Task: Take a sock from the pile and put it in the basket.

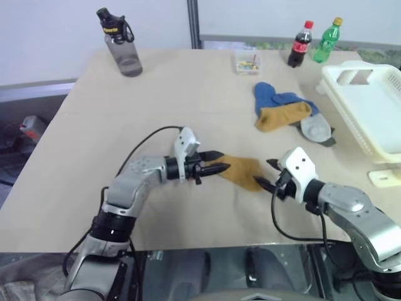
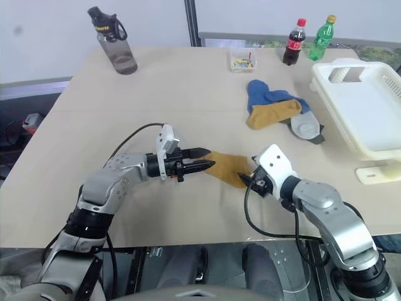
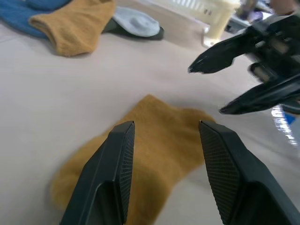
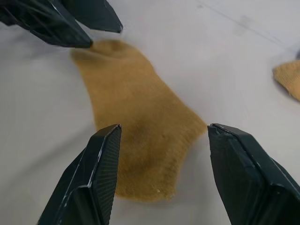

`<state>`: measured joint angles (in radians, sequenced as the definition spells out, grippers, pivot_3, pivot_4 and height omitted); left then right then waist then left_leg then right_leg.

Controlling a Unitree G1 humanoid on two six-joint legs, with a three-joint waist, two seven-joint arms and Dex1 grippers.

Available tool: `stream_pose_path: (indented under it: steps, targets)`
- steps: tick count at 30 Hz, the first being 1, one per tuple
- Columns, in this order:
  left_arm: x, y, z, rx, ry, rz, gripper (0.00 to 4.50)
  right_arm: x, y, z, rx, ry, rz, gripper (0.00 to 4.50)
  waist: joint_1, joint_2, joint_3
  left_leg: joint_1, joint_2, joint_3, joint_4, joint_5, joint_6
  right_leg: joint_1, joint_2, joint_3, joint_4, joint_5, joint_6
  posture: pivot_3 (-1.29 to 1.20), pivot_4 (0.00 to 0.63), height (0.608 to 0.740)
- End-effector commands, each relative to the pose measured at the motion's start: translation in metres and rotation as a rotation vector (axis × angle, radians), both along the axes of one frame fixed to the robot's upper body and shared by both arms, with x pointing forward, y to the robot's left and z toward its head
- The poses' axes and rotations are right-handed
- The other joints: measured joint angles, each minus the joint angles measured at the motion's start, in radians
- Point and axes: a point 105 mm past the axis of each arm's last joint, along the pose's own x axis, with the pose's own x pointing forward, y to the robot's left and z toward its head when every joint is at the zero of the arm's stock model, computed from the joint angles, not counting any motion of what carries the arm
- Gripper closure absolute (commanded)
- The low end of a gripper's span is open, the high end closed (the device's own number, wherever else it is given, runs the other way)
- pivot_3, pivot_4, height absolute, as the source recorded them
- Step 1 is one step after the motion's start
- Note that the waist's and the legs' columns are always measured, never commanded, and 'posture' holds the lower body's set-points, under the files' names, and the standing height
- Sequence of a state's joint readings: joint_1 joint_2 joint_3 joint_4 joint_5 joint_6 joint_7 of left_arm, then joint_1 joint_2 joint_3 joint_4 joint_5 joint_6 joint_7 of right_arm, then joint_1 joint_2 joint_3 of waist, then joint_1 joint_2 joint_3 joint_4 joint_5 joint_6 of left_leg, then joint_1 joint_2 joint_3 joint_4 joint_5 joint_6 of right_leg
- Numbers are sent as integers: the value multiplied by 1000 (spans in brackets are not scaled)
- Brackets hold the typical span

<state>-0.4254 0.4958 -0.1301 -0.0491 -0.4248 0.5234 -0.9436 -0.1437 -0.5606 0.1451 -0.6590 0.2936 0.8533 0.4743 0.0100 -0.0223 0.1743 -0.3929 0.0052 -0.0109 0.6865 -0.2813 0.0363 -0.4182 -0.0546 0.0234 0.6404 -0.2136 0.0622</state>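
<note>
A single mustard-yellow sock (image 1: 243,170) lies flat on the tan table between my two grippers. My left gripper (image 1: 220,161) is at the sock's left end, open, its fingers (image 3: 119,159) spread over the fabric without pinching it. At the sock's right end is my right gripper (image 1: 264,172), also open, with the fabric loose between its fingers (image 4: 101,159). The pile (image 1: 288,113) of blue, mustard and grey socks sits farther back on the right. The white slatted basket (image 1: 369,106) stands at the table's right edge beyond the pile.
A dark water bottle (image 1: 122,44) stands at the back left. A small clear box (image 1: 247,63), a cola bottle (image 1: 300,45) and a green bottle (image 1: 326,41) line the back edge. A white handle sticks out at the front of the basket.
</note>
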Motion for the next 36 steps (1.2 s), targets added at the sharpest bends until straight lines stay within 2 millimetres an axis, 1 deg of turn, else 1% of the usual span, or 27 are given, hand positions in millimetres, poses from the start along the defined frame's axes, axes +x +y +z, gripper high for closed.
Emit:
stream_pose_path:
  steps: [1,4,5,6,7,9,10,12,14,16,18,21,23,27,29,32,34,36]
  targets:
    - [12,14,-1,32,-44,88,2190,11,1,-16,-41,40,-26,1485,-2,0,0,0,0,0,0,0,0,0,0,0,0,0,0,0,150,740]
    - [24,24,-11,102,-64,162,2190,19,-5,-35,-90,88,-60,1485,-3,0,0,1,0,0,0,0,0,0,1,0,1,0,0,0,150,740]
    - [24,25,-14,113,-58,167,2179,21,-7,-39,-100,97,-70,1987,-3,0,0,1,0,0,0,0,0,0,1,0,1,0,0,0,150,740]
    - [23,25,-17,114,-55,169,2179,22,-12,-43,-121,101,-76,2254,-3,0,0,1,0,0,0,0,0,0,1,0,1,0,0,0,150,740]
    - [21,24,-18,105,-53,168,2179,23,-16,-46,-140,100,-79,2726,-3,0,0,1,0,0,0,0,0,0,1,0,1,0,0,0,150,740]
    - [17,25,-17,79,-49,160,2179,20,-26,-48,-193,94,-66,3166,2,0,-1,1,0,0,0,0,0,1,0,0,1,0,0,0,150,740]
    - [16,25,-16,70,-49,156,2179,19,-29,-48,-206,93,-61,3756,3,1,-1,1,0,0,0,0,0,1,0,0,1,0,0,0,150,740]
    - [9,32,-16,64,-23,126,2179,15,-49,-46,-248,90,-83,4477,6,0,-1,1,0,0,0,0,0,1,0,0,1,0,0,0,150,740]
    - [1,36,-16,66,8,88,2179,10,-70,-46,-318,90,-106,4477,7,0,-1,1,0,-1,0,0,0,2,-1,-2,0,0,0,0,150,740]
    - [-3,35,-17,70,25,61,2179,6,-87,-47,-376,92,-125,4477,7,0,-1,1,0,-1,0,0,0,3,-1,-2,0,0,0,0,150,740]
    - [-2,29,-16,57,40,46,2179,1,-95,-45,-394,92,-118,4477,7,0,-2,2,0,-1,0,0,0,4,-2,-3,-1,0,0,0,150,740]
    - [-2,15,-10,-5,82,26,2179,-3,-93,-42,-400,71,-70,4477,7,-1,-2,2,0,0,1,0,0,5,-2,-4,-1,0,0,0,150,740]
    - [-2,5,-8,-39,121,13,2179,-8,-85,-41,-382,49,-13,4477,5,-1,-2,2,0,0,1,0,0,5,-2,-4,-1,0,0,0,150,740]
    - [-2,-10,-10,-29,145,-5,2179,-23,-67,-41,-353,18,151,4477,-1,-1,-2,2,0,0,1,0,0,5,0,-4,-1,0,0,0,150,740]
    - [-9,-12,-10,-21,157,-44,2179,-29,-65,-41,-356,3,205,4477,-6,-1,-2,3,1,-1,0,0,0,5,1,-3,-1,0,0,0,150,740]
    - [-19,-8,-14,13,159,-87,2179,-34,-69,-44,-391,-13,267,4477,-11,-1,-2,4,1,-1,0,0,0,5,1,-2,-1,0,0,0,150,740]
    - [-24,-6,-14,21,161,-109,2179,-34,-72,-44,-403,-29,300,4477,-14,-1,-2,5,1,0,0,0,0,5,1,-1,-1,0,0,0,150,740]
    - [-26,-6,-13,26,156,-122,2179,-28,-75,-43,-400,-50,301,4477,-15,-1,-2,6,1,1,0,0,0,7,1,0,-1,0,0,0,150,740]
